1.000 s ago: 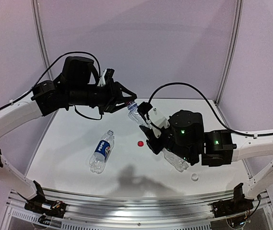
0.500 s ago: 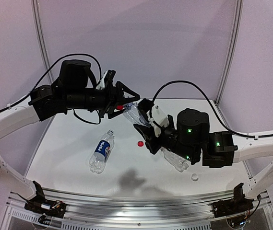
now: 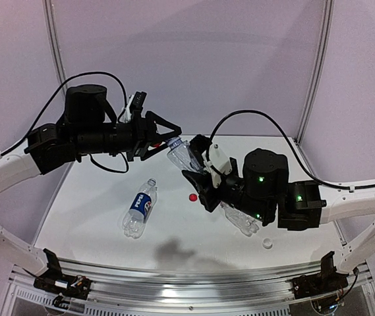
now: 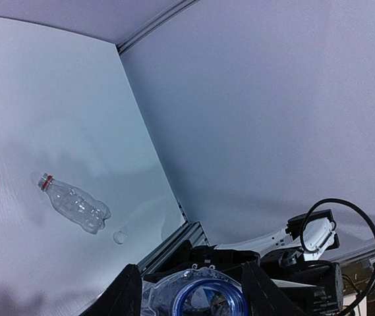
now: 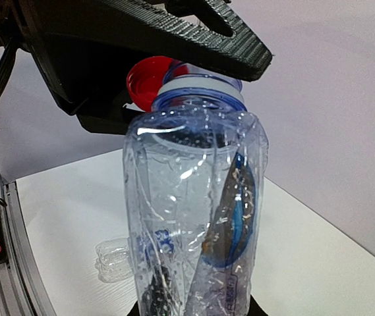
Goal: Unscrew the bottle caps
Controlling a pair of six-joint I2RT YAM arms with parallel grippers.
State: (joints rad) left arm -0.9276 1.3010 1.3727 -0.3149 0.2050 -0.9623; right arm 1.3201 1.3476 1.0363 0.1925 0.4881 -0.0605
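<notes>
Partly hidden behind bottle (image 5: 194, 217): red cap (image 5: 146, 80)

The held bottle (image 3: 182, 155) shows only its neck end in the top view, the rest hidden behind the right gripper (image 3: 202, 176). In the right wrist view its base runs off the bottom edge and it covers that gripper's fingers. The red cap (image 5: 146, 79) sits half behind the neck; whether the left gripper (image 3: 166, 139) pinches it cannot be told. The left wrist view cuts the bottle mouth at its bottom edge. The ribbed bottle (image 3: 243, 222) lies partly under the right arm
</notes>
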